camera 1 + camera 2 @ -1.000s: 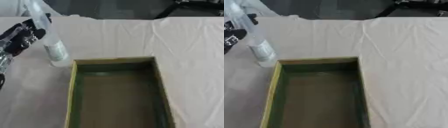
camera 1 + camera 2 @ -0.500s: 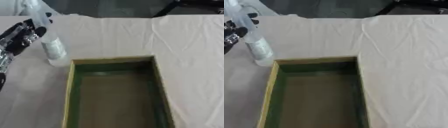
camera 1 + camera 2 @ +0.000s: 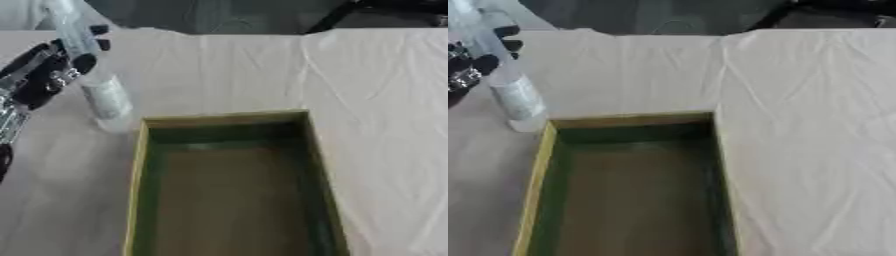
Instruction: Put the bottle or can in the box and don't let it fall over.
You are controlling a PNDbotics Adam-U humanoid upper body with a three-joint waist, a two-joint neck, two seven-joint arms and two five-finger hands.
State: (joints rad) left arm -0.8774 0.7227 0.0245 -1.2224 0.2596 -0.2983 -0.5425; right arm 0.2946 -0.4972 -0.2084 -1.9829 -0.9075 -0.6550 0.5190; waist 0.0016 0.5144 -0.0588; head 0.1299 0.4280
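Note:
A clear plastic bottle [image 3: 94, 75] with a pale label stands at the upper left, its base just past the box's far left corner and its top leaning away toward the far left. My left hand [image 3: 45, 75] is open at its upper half, black fingers spread round it. The open box [image 3: 226, 190] has yellow-green walls and a brown floor, and fills the lower middle of both views. Nothing lies inside it. My right hand shows in neither view.
A creased white cloth [image 3: 376, 100] covers the table on all sides of the box. A dark floor and black equipment [image 3: 833, 12] lie beyond the far edge of the table.
The bottle and my left hand have kept their place beside the box corner; the whole picture has shifted a little.

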